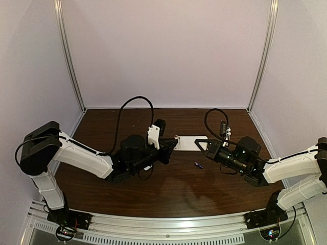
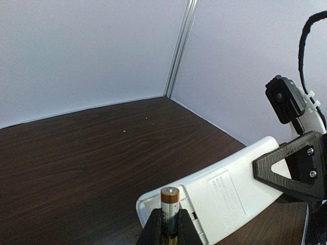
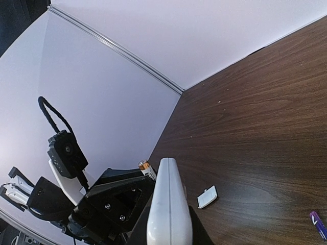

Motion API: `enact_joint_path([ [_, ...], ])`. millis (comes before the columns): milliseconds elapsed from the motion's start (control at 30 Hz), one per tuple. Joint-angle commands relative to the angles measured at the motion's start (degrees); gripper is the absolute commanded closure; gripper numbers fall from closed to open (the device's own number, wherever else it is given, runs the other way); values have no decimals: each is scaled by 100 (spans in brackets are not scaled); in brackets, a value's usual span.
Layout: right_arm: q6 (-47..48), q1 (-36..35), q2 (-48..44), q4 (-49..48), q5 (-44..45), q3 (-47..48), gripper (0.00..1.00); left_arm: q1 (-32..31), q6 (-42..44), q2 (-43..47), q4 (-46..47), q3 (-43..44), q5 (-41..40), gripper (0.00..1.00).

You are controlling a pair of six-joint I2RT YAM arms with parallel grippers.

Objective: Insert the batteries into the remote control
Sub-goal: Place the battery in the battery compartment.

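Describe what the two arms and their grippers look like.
Both arms have white shell links with black joints and bases: left arm, right arm. The left gripper and right gripper are black, with triangular open-frame fingers fixed by screws. A black cable loops above each wrist.

Smooth white plastic remote control, wood-grain table.

A dark wood-grain tabletop stands between pale walls, with metal strips up the back corners. A small white cover lies flat on the wood.
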State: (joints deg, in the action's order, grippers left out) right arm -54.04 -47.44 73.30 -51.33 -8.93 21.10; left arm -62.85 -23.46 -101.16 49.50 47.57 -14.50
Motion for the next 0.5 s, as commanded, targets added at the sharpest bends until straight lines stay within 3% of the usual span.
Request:
enact_joint_path([
  [0, -49, -48, -135, -236, 92, -98, 100, -23, 74, -178, 148, 171, -170, 100],
  [267, -84, -50, -283, -179, 127, -98, 100, -25, 79, -272, -32, 229, -380, 98],
  [467, -85, -48, -351, -127, 174, -98, 100, -24, 46, -281, -42, 217, -493, 90],
])
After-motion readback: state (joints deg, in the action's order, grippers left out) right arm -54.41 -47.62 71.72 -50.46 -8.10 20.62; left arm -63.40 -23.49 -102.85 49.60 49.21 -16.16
